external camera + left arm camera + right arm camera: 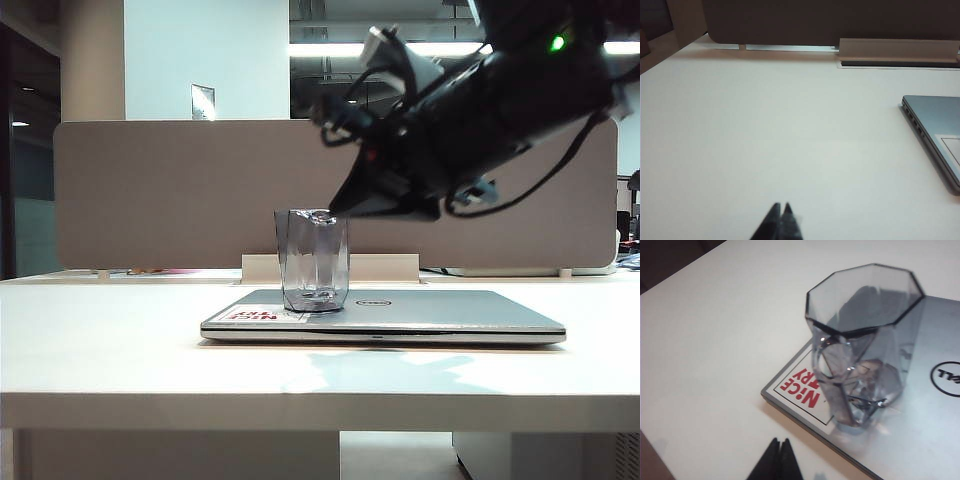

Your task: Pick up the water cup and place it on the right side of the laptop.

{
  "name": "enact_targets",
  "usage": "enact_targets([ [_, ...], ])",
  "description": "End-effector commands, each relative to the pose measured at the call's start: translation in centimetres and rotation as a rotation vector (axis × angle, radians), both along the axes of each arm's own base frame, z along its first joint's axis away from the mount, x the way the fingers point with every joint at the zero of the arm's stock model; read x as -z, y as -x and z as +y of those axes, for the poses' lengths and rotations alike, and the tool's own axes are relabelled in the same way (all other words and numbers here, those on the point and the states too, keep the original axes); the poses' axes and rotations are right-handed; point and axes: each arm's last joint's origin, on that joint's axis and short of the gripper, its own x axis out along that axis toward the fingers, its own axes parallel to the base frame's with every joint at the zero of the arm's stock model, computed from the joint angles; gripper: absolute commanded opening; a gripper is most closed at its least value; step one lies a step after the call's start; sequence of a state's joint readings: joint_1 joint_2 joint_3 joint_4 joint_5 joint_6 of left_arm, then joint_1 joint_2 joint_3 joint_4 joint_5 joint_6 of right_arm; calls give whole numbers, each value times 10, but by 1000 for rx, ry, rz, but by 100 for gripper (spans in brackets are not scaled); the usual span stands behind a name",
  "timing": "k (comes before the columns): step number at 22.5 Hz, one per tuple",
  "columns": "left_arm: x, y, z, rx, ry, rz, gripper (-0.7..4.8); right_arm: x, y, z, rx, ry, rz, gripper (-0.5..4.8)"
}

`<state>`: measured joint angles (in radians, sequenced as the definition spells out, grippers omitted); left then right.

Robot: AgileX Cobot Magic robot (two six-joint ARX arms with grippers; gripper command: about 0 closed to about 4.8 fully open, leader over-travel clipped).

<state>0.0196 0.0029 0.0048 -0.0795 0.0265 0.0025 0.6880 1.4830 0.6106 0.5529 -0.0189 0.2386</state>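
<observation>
In the exterior view the water cup [313,260] stands upright on the closed laptop [400,315], over the lid's 9 o'clock end beside the red-and-white sticker [252,314], with the oval logo [372,302] just off its 3 o'clock side; the laptop lies flat on the white bench [120,350]. The right arm hangs above and toward 2 o'clock of the cup, a dark, blurred mass, its hand a closed wedge with its tip showing by the cup's rim, and the left arm does not show. In the left wrist view the left hand [780,206] hovers over bare bench with its tips pinched together, holding nothing, the laptop's corner lying toward 3 o'clock, cut by the frame edge. In the right wrist view the right hand [779,442] is also pinched closed and empty, its tips poised over the bench just outside the laptop's stickered corner, near the cup but apart from it. From here, I judge the main risk is a closed hand arriving at the cup: unless it opens first, it would knock the glass over or slide it across the smooth lid. The faceted clear walls also make the cup's true edges hard to read.
</observation>
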Motion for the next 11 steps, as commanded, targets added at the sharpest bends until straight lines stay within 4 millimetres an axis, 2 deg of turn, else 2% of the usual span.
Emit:
enact_targets([
  [1,-2,0,0,4,4,-8,-4,2,-2,10,-22,-40,-53,-6],
  [5,-2,0,0,4,4,-9,-4,13,-5,22,-16,-31,-55,-6],
  [11,-2,0,0,4,3,-9,-4,13,-19,40,-28,-28,-49,-6],
])
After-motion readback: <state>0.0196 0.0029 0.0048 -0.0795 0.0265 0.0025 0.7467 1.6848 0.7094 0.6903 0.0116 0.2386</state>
